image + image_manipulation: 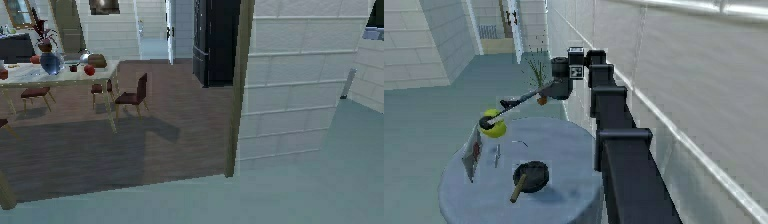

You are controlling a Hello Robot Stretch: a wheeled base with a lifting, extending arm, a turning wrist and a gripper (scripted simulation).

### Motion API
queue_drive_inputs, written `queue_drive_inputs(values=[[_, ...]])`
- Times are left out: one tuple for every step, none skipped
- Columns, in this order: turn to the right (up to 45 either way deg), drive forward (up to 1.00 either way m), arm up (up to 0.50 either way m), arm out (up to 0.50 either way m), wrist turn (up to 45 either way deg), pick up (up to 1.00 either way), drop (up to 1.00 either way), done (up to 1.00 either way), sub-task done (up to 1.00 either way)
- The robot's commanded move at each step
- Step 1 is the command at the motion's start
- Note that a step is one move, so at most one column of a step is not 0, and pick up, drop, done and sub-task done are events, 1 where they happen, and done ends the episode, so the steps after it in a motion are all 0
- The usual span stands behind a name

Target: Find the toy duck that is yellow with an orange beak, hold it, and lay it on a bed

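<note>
In the arm side view the dark arm (619,130) rises from the bottom edge, and the gripper (487,122) reaches out to the left. A small yellow rounded thing (496,128) sits at the fingers' far end, at the back edge of a round grey-blue table (564,195). It is too small to make out a beak. I cannot tell whether the gripper holds it or whether it rests on the tabletop.
The round table also bears a small upright card or frame (472,158) and a dark dish with a stick (530,177). A potted plant (536,72) stands behind it. The forward view shows a dining table (60,78) with chairs, a blue vase (51,62), a white block wall (295,80) and a black refrigerator (218,40).
</note>
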Motion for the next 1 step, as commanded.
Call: queue_drive_inputs(values=[[0.0,0.0,0.0,0.0,-45.0,0.0,0.0,0.0,0.0]])
